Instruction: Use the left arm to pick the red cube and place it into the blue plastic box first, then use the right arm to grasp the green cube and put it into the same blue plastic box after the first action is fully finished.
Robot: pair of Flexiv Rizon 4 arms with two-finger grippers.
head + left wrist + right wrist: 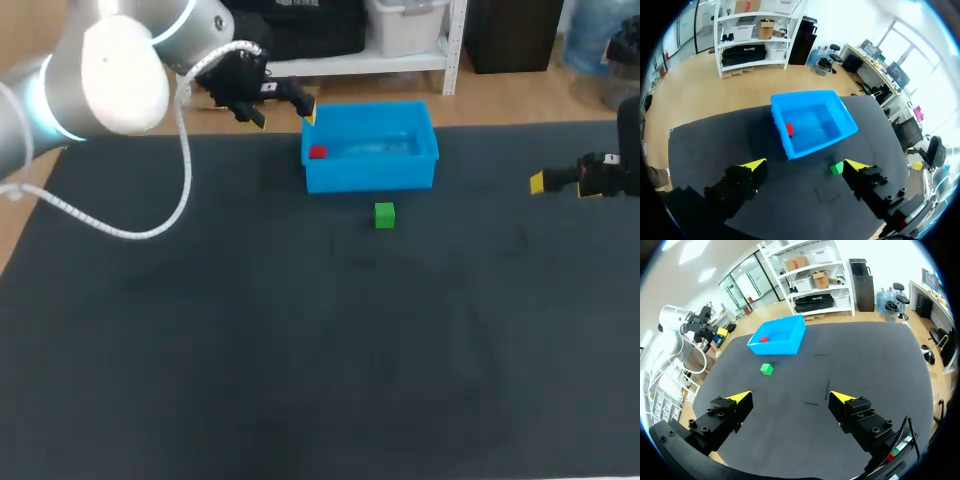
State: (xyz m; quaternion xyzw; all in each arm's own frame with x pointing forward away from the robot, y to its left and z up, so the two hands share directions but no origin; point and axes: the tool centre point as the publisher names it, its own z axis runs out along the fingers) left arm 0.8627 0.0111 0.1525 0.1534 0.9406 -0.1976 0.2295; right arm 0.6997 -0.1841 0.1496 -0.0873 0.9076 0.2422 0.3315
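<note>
— What's nearest you on the dark bench?
— A small green cube, sitting flat just in front of the open blue plastic box, a little apart from its front wall.
— And the small red cube?
— It's inside that box, at its left end.
— Your hands?
— My left hand hangs by the box's far left corner, fingers spread and empty. My right hand is well off to the right, also spread and holding nothing.
</note>
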